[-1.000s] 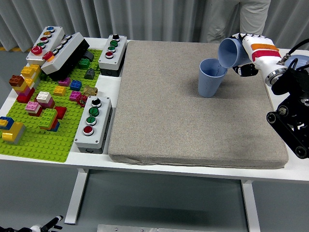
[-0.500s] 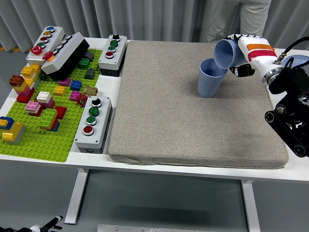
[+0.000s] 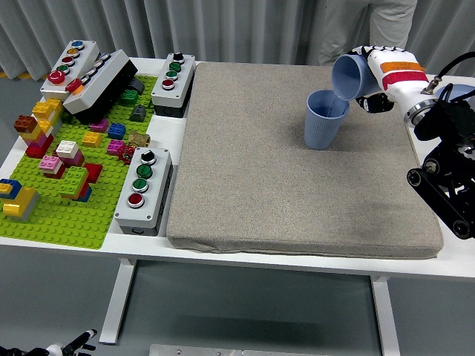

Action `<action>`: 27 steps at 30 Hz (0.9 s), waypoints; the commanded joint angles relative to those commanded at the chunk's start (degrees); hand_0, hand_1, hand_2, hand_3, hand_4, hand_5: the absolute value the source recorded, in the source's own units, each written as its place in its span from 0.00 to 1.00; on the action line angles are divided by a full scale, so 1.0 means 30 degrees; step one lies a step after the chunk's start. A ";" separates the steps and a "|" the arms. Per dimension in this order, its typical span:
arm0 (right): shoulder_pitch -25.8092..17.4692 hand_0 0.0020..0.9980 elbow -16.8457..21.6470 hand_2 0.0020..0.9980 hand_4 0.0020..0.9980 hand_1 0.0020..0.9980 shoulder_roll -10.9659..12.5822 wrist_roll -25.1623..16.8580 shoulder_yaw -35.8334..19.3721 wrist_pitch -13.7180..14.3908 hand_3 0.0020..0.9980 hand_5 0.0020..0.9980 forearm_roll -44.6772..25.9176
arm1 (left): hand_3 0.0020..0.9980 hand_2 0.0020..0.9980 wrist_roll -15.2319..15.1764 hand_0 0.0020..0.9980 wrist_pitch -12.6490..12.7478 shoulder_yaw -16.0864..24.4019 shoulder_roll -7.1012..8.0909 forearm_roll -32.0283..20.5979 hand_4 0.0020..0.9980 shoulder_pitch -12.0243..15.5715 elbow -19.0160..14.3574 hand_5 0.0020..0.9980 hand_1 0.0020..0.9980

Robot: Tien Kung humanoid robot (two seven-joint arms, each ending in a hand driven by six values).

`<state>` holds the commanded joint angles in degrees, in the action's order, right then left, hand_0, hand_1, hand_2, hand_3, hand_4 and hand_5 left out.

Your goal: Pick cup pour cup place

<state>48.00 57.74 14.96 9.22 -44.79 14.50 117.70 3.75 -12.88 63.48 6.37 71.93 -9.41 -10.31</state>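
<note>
A blue cup [image 3: 322,121] stands upright on the grey mat [image 3: 297,163], toward its far right. My right hand [image 3: 375,74], white with red and orange bands, is shut on a second blue cup [image 3: 349,78]. That cup is tipped steeply to the left, its mouth just above the rim of the standing cup. I can see a thin clear stream flowing out. My left hand just shows at the bottom left.
A green baseplate [image 3: 70,174] with several coloured bricks lies at the left. Three grey button boxes [image 3: 145,189] [image 3: 173,83] [image 3: 74,65] stand beside it. A person [image 3: 364,30] stands behind the table's far edge. Another blue object [image 3: 459,95] shows at the right edge.
The held cup has risen slightly and shifted a little right while staying tipped over the standing cup. The standing cup has not moved.
</note>
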 joint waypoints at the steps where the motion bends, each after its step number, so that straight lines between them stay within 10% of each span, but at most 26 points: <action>1: 0.0017 0.74 0.0009 0.53 0.59 0.62 0.0013 0.0038 0.0060 0.0025 0.55 0.00 0.0045 | 0.81 0.88 0.0000 0.82 -0.0001 0.0004 0.0000 0.0003 0.64 0.0000 0.0000 1.00 0.84; 27: 0.0401 0.75 0.0077 0.53 0.58 0.62 0.0399 0.0637 0.1334 0.0760 0.55 0.00 0.0669 | 0.81 0.88 0.0016 0.82 -0.0012 0.0109 0.0010 0.0094 0.64 -0.0041 0.0000 1.00 0.84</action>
<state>49.20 57.97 16.16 11.13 -40.79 16.78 119.71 3.80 -12.91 63.81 6.40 72.22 -9.53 -10.31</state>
